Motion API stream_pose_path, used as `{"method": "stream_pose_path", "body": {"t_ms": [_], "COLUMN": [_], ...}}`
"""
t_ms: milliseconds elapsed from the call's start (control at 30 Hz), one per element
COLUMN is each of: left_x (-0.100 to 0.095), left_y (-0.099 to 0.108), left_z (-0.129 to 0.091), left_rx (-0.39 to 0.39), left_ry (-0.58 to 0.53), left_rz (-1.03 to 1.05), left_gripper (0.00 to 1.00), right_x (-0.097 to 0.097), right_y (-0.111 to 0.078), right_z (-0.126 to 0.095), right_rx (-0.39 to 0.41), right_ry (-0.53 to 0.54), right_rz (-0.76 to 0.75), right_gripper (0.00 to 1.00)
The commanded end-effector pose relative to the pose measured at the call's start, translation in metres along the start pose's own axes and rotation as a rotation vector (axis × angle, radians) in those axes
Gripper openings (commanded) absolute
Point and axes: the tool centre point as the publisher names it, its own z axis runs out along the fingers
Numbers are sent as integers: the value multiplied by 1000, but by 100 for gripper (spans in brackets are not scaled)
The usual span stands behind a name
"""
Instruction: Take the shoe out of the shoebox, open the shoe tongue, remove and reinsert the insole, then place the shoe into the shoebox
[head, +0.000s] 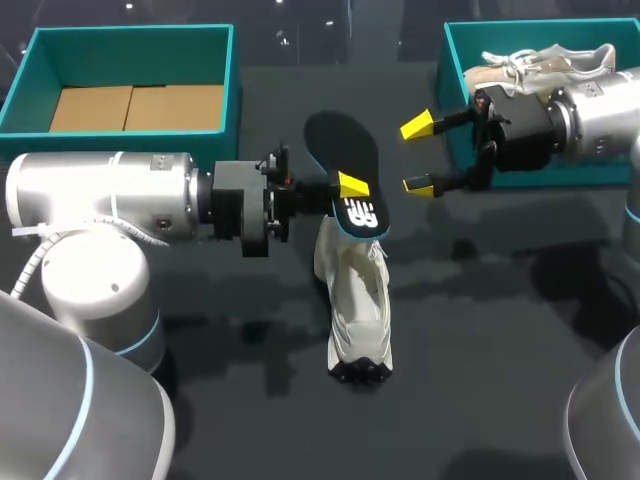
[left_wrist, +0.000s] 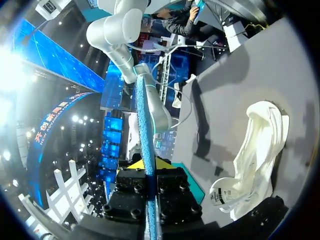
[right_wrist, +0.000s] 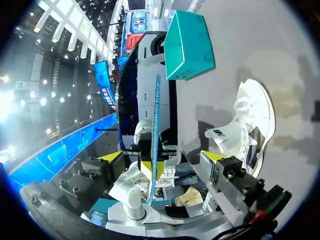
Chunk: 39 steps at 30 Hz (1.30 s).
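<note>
L gripper (head: 341, 190) is clamped on the insole (head: 345, 150), pinching it near the heel end; the L wrist cam shows it edge-on, sandwiched tight betw. the two fingers and held up off the table (head: 480, 330). R gripper (head: 420, 155) is spread wide with nothing in it, facing the insole from the other side and just short of it; in its own wrist cam the insole edge lines up w/ the gap betw. its fingers. The white shoe (head: 358, 300) lies on the table just below the insole, near the middle, well apart from both teal boxes. L shoebox (head: 120, 141) holds only its cardboard floor; R box (head: 455, 60) holds a 2nd shoe (head: 550, 65). Step, as I read it: insole is out, reinsertion pending. Next probably needs R to pin the shoe or take the insole, then feed it toe-first into the opening; can't tell if the tongue is pulled back enough.
</note>
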Motion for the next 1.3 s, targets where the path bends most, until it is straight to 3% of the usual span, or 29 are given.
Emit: {"method": "stream_pose_path", "body": {"t_ms": [33, 233, 267, 367, 600, 733, 1033, 1300], "left_x": [5, 9, 9, 11, 12, 14, 18, 21], "left_y": [8, 14, 15, 17, 24, 28, 34, 38], "left_z": [12, 17, 18, 21, 27, 31, 38, 42], "left_rx": [-2, 4, -2, -5, -30, -39, -46, -48], "left_ry": [-11, -20, -16, -23, -32, -25, -22, -18], "left_rz": [42, 91, 114, 117, 125, 134, 142, 143], "left_gripper": [0, 0, 0, 0, 0, 0, 0, 0], "right_x": [1, 0, 0, -1, -3, -2, -5, -7], "right_y": [5, 12, 13, 14, 15, 15, 16, 14], "right_z": [14, 25, 27, 29, 33, 36, 43, 46], "right_rx": [9, 19, 20, 18, 15, 11, 9, -2], "right_ry": [8, 27, 32, 41, 61, 64, 90, 98], "right_rz": [2, 6, 5, 10, 20, 24, 33, 46], "right_gripper": [100, 100, 93, 87, 50, 42, 39, 20]}}
